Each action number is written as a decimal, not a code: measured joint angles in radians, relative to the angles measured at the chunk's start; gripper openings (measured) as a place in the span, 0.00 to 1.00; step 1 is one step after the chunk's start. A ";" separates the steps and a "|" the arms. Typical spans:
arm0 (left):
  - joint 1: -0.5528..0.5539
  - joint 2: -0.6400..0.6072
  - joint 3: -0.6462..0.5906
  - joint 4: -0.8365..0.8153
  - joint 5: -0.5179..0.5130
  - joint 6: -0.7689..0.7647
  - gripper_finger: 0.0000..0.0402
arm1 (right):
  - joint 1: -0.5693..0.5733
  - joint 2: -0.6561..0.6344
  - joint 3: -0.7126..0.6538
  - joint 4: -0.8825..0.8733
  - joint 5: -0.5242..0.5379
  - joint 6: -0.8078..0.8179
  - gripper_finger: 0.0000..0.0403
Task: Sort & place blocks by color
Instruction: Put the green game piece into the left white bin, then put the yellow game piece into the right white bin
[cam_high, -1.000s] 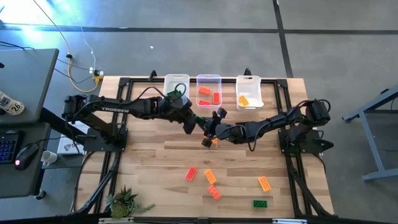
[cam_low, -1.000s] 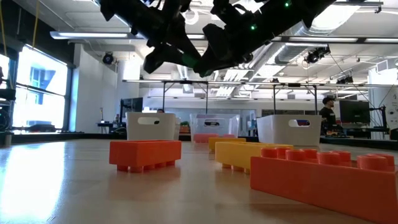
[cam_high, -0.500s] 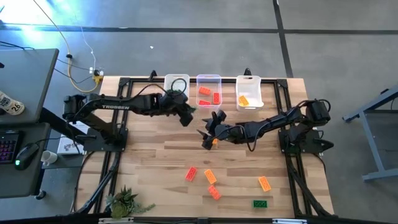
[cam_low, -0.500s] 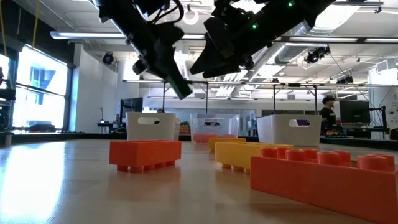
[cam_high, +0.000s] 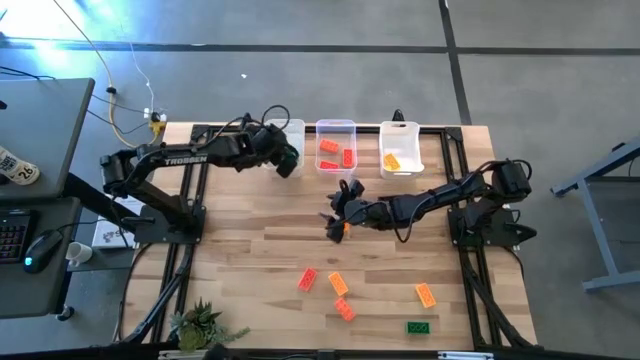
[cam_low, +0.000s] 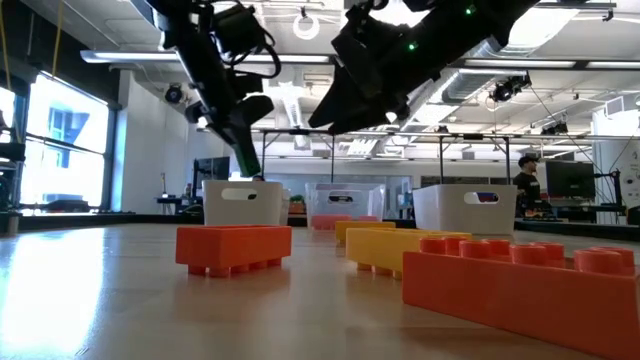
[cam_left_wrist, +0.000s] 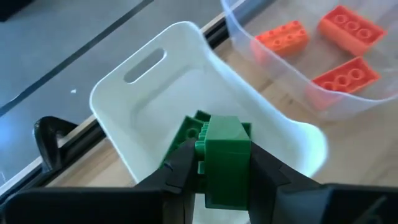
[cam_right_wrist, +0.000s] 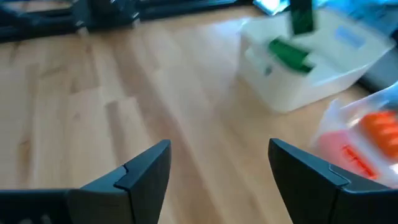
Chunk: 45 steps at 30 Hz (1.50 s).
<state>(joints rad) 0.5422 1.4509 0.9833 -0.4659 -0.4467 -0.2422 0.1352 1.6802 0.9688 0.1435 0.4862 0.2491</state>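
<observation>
My left gripper is shut on a green block and hangs over the left white bin at the table's far edge. Another green block lies in that bin. The clear middle bin holds red and orange blocks. A yellow-orange block lies in the right white bin. My right gripper stands open over the table's middle, above a small orange block. Several blocks lie on the near half. My left gripper pinches the green block by two opposite side faces between its two fingers. The fingers slant down toward the table's far edge. The block is lifted clear, above the left white bin's opening.
Loose blocks lie near the table's front: red-orange, red, orange and green. A small plant stands at the near left corner. Bare wood lies between the bins and these blocks.
My left gripper has drawn away from my right gripper at the table's middle and swung toward the far left with the green block, tipping downward, until it hangs over the left white bin. My right gripper has stayed in place and opened.
</observation>
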 joint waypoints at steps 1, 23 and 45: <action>0.011 0.002 0.000 -0.001 0.009 0.008 0.20 | 0.000 0.000 0.000 -0.013 -0.028 0.015 0.64; 0.068 0.044 0.000 0.000 0.081 0.055 0.43 | 0.024 0.000 0.000 -0.262 -0.269 0.176 0.64; -0.063 -0.107 0.000 -0.002 0.366 0.040 0.46 | -0.020 0.108 -0.001 -0.326 -0.207 0.038 0.64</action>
<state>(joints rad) 0.4791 1.3437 0.9833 -0.4681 -0.0807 -0.2026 0.1154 1.7878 0.9680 -0.1828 0.2797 0.2871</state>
